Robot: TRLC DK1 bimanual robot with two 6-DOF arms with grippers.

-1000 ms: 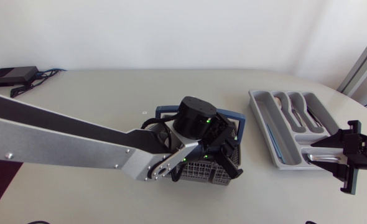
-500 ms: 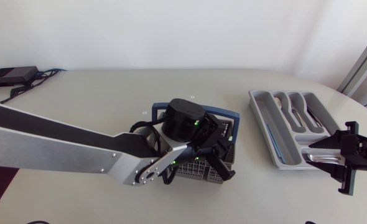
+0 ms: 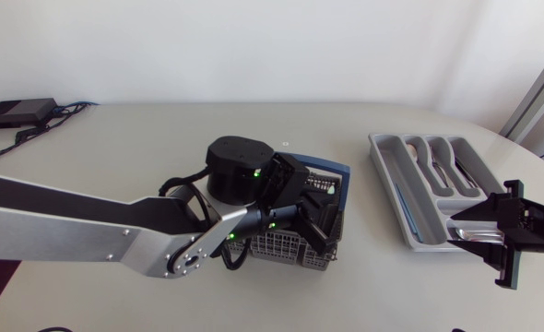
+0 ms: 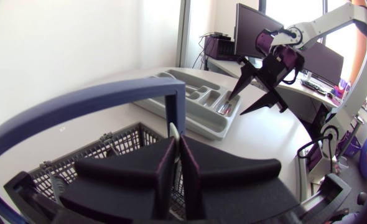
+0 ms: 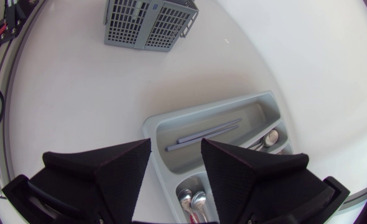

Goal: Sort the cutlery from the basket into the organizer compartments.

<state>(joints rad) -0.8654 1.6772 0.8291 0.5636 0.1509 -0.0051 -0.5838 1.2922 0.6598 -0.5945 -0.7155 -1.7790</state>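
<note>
The grey mesh basket (image 3: 281, 247) with a blue handle (image 3: 342, 173) stands mid-table. My left gripper (image 3: 320, 231) hangs just over it, shut on a thin pale piece of cutlery (image 4: 173, 132) whose tip pokes up between the fingers; its type is hidden. In the left wrist view the gripper (image 4: 176, 146) sits above the mesh (image 4: 102, 152). The grey organizer (image 3: 383, 152) lies to the right, holding spoons (image 5: 193, 202) and a long bluish utensil (image 5: 205, 134). My right gripper (image 3: 456, 231) hovers open over the organizer's near right corner, empty (image 5: 175, 149).
A black power brick (image 3: 14, 112) with cables lies at the table's far left corner. The organizer (image 4: 196, 102) sits close to the table's right edge, with my right gripper (image 4: 237, 107) above it. Bare tabletop separates basket and organizer.
My left wrist has drawn back leftward and risen over the basket, the gripper staying shut. The right gripper has edged slightly left over the organizer.
</note>
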